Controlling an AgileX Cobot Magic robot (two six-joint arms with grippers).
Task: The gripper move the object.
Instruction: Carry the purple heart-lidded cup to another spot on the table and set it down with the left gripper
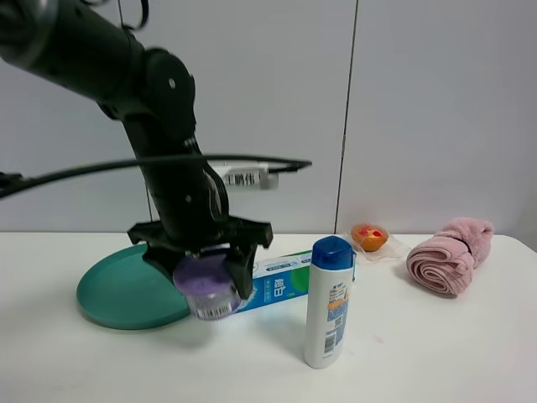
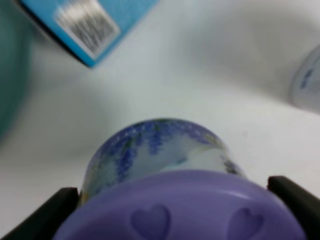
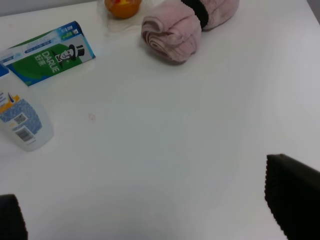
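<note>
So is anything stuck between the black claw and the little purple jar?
No, nothing is in between. The left gripper is already shut on the purple jar, with a finger on each side of its lid. The white bottle stands close beside it but apart.

A white table (image 1: 436, 353) is set against a pale grey wall (image 1: 436, 109), which is split by a dark vertical seam (image 1: 346, 117).
</note>
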